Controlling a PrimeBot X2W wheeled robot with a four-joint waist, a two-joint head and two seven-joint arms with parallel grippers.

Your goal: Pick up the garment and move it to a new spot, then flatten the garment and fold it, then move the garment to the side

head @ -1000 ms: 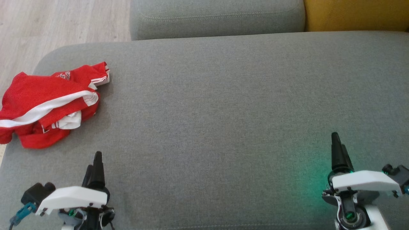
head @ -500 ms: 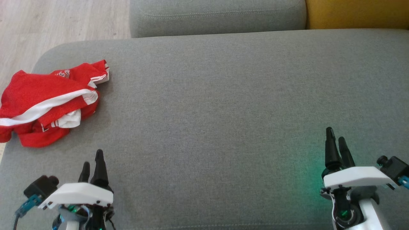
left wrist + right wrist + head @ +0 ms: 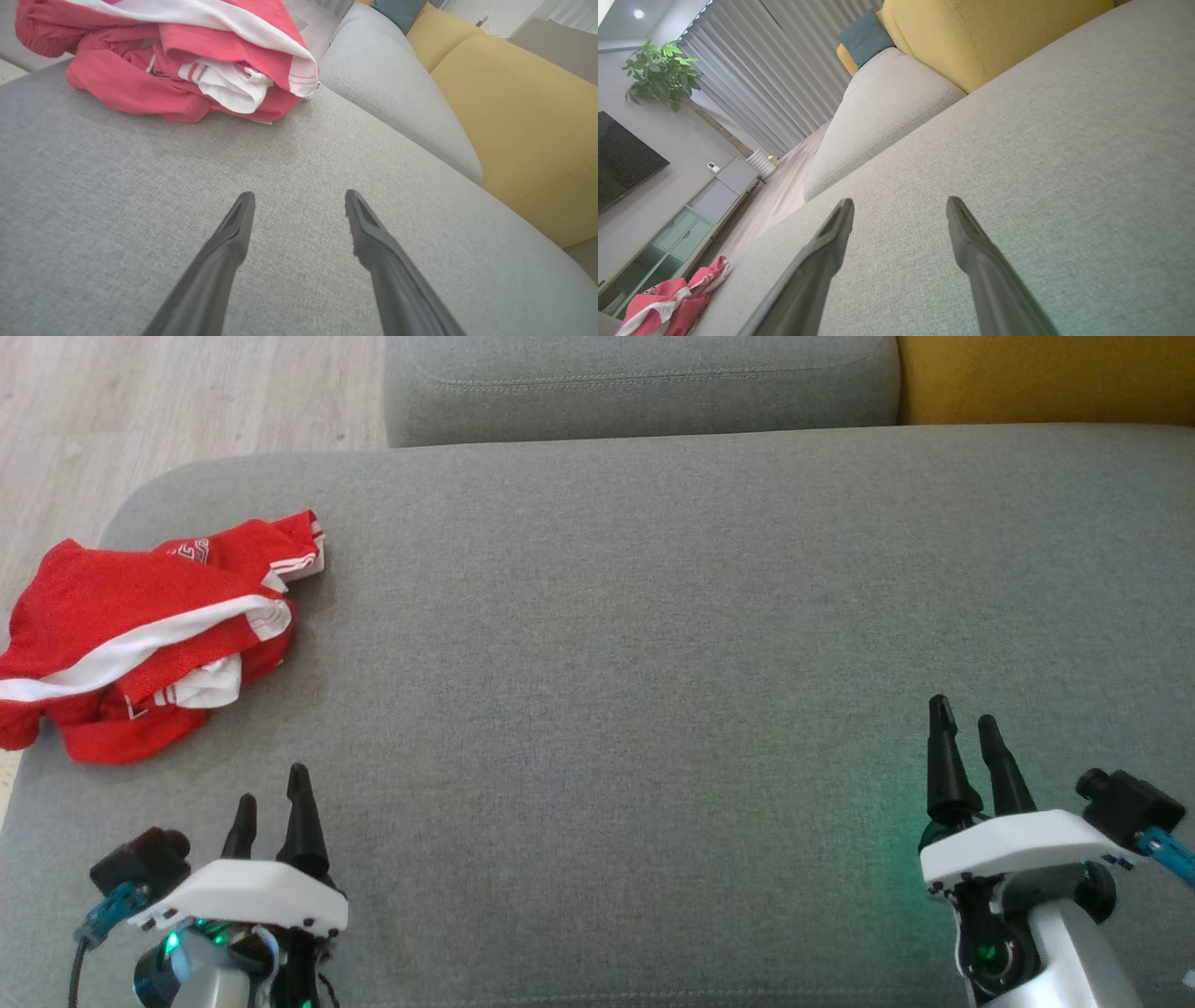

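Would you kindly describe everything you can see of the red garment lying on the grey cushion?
The garment is red jersey-like fabric with white stripes and trim and partly hidden white lettering. It lies crumpled in a loose heap at the left end of the grey cushion, reaching its edge. The left gripper, open, stands short of it, not touching.

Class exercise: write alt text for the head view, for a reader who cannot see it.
A crumpled red and white garment lies at the left edge of a grey sofa cushion. The left claw and right claw, both open and empty, show at the lower corners.
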